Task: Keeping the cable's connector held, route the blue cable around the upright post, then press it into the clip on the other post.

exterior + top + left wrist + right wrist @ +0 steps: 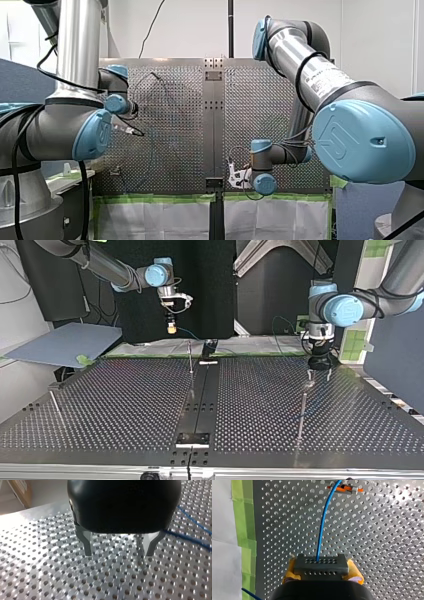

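In the right wrist view my right gripper has its yellow pads shut on the dark cable connector. The blue cable rises from the connector and crosses an orange clip ahead. In the top view that gripper hangs above the table's far edge. My left gripper stands open just over a thin upright post. In the left wrist view its metal fingers straddle the post, which stands close to one finger; a stretch of blue cable lies beside it.
Another thin post stands near the middle seam of the perforated table, and a third near the top view's left edge. Green tape lines the plate's border. A grey board leans beyond the table.
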Robot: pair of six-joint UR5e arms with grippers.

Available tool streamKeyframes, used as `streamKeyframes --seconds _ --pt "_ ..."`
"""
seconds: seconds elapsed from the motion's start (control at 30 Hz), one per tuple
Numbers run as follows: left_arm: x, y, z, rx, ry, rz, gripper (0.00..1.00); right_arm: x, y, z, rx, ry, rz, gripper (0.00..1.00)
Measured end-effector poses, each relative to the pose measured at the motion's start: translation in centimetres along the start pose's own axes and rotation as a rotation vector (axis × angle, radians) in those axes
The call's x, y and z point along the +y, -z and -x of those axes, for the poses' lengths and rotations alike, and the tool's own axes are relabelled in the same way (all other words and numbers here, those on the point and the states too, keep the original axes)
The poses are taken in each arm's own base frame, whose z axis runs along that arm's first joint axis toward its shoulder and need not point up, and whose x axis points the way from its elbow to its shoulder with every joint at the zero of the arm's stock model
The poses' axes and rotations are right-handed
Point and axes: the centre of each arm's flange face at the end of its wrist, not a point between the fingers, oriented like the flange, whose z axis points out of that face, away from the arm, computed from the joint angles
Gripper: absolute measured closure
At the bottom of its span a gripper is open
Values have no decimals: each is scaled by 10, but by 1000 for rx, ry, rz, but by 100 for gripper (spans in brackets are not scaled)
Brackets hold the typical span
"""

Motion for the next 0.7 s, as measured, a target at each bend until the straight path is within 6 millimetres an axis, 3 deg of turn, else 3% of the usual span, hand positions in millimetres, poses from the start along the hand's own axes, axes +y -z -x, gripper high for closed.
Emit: streamKeyframes --seconds 0.23,0.53,0.7 --pt "-20 8 -1 25 -13 -36 0 0 0 0 1 -2 0 100" --pt "-10 26 -5 43 -47 12 0 0 0 0 1 -3 0 100" --pt "-18 31 -2 31 -56 -1 0 0 0 0 0 -2 0 100"
